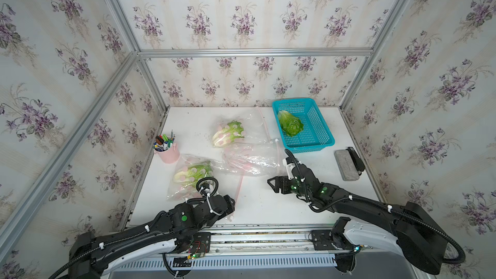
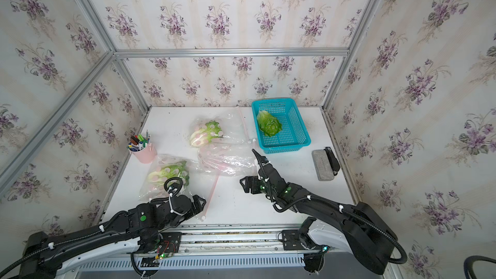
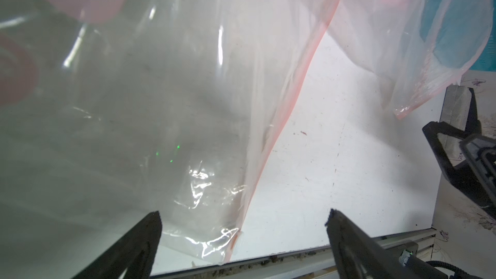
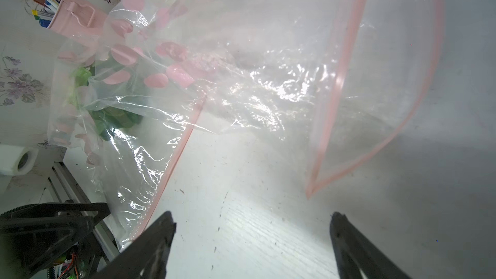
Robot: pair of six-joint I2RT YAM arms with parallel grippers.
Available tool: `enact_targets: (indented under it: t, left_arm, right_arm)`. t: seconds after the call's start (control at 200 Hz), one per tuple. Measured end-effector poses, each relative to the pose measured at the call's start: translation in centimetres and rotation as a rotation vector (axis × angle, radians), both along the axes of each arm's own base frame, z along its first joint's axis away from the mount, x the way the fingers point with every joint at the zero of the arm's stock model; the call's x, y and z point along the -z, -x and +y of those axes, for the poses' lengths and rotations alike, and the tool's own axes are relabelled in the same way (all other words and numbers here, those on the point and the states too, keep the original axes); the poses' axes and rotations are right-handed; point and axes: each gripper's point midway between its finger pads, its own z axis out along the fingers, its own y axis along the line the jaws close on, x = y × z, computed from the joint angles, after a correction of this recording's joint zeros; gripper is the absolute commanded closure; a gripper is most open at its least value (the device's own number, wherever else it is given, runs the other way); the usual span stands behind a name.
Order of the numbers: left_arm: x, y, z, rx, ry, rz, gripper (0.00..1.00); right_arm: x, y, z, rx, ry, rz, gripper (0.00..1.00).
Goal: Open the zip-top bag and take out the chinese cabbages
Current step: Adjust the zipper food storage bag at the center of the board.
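Three clear zip-top bags with pink dots lie on the white table. The near-left zip-top bag (image 1: 185, 183) holds a chinese cabbage (image 1: 192, 174). A far bag (image 1: 249, 127) holds another cabbage (image 1: 228, 133). The middle bag (image 1: 252, 161) looks empty, its pink-edged mouth gaping in the right wrist view (image 4: 375, 76). A third cabbage (image 1: 290, 124) lies in the teal basket (image 1: 319, 140). My left gripper (image 3: 244, 214) is open around the near bag's zip corner (image 3: 236, 234). My right gripper (image 4: 252, 217) is open over bare table, just in front of the empty bag's mouth.
A pink cup of pens (image 1: 167, 151) stands at the left edge beside the near bag. A grey block (image 1: 346, 165) with a black stapler (image 1: 355, 160) lies at the right. Papered walls and aluminium posts close in three sides.
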Motion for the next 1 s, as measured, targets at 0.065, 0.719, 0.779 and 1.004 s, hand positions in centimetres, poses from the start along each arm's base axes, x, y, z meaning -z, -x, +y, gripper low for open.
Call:
enact_targets:
  t: [0.065, 0.719, 0.779, 1.004]
  left_arm:
    - [0.3, 0.5, -0.2, 0.009, -0.007, 0.006, 0.01]
    - [0.9, 1.1, 0.4, -0.061, 0.009, -0.022, 0.12]
    - [0.3, 0.6, 0.5, -0.082, 0.029, -0.052, 0.22]
    - [-0.4, -0.9, 1.6, -0.192, 0.106, -0.137, 0.32]
  right_arm:
    - [0.2, 0.0, 0.0, -0.001, 0.004, 0.004, 0.11]
    - [1.0, 0.5, -1.1, 0.002, 0.038, -0.015, 0.11]
    - [1.1, 0.6, -1.3, 0.005, 0.039, -0.017, 0.11]
    - [0.9, 0.6, -1.6, 0.012, 0.035, -0.029, 0.12]
